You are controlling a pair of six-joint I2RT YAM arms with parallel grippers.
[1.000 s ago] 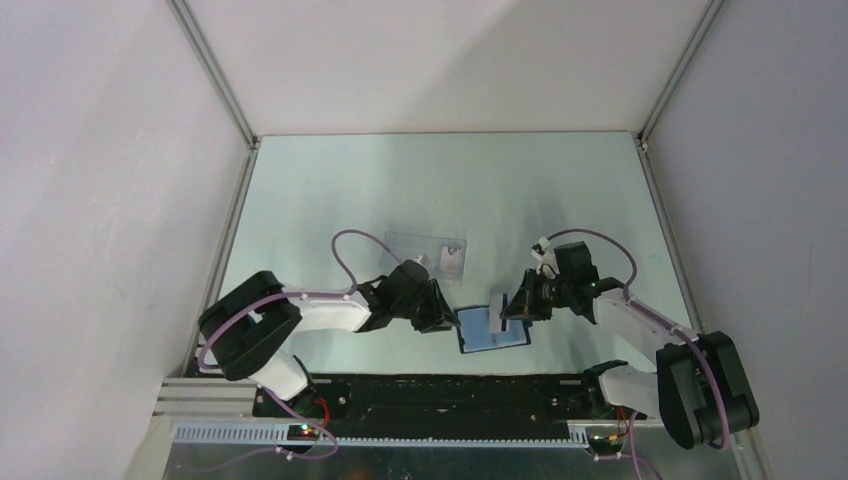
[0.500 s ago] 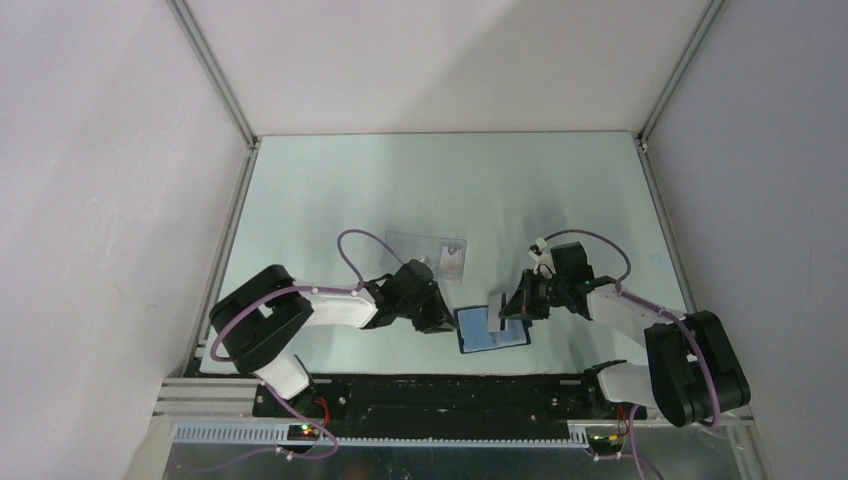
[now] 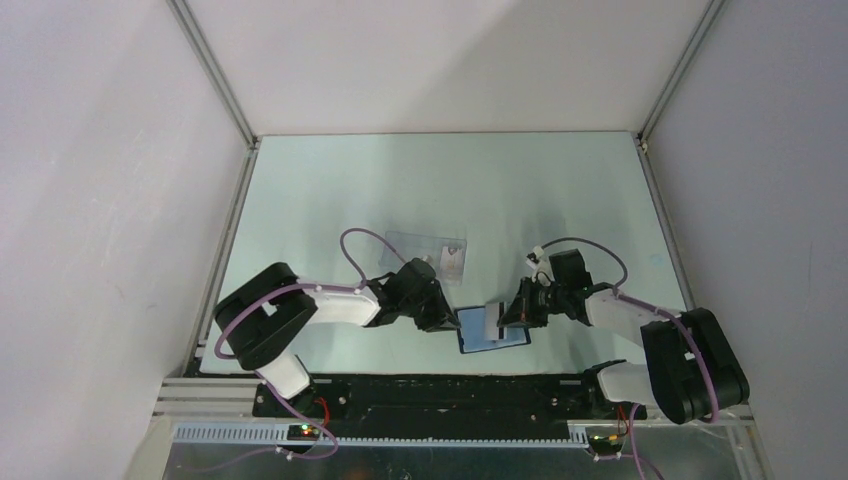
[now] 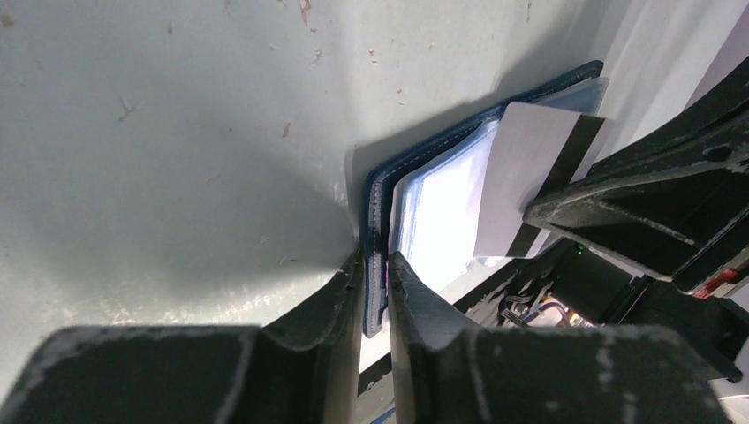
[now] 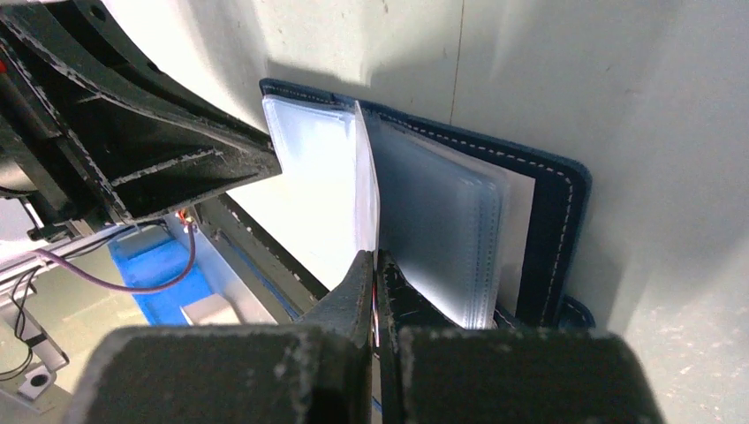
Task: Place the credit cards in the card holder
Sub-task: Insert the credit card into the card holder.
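The navy card holder (image 3: 492, 330) lies open near the table's front edge, its clear sleeves fanned up (image 5: 442, 230). My left gripper (image 3: 448, 322) is slightly open around its left cover edge (image 4: 378, 265). My right gripper (image 3: 503, 316) is shut on a pale credit card (image 5: 365, 194) with a dark stripe (image 4: 521, 177). The card stands on edge, and its far end is down among the sleeves. A clear plastic tray lies behind the left arm, with a card with a small mark (image 3: 455, 262) in it.
The two arms meet over the card holder, fingers a short way apart. The left gripper's black body (image 5: 177, 150) fills the left of the right wrist view. The table's front edge and black base rail (image 3: 440, 385) run just below the card holder.
The left jaws have narrowed around the card holder's cover edge. The right gripper has moved down and left with the card, closer to the sleeves.
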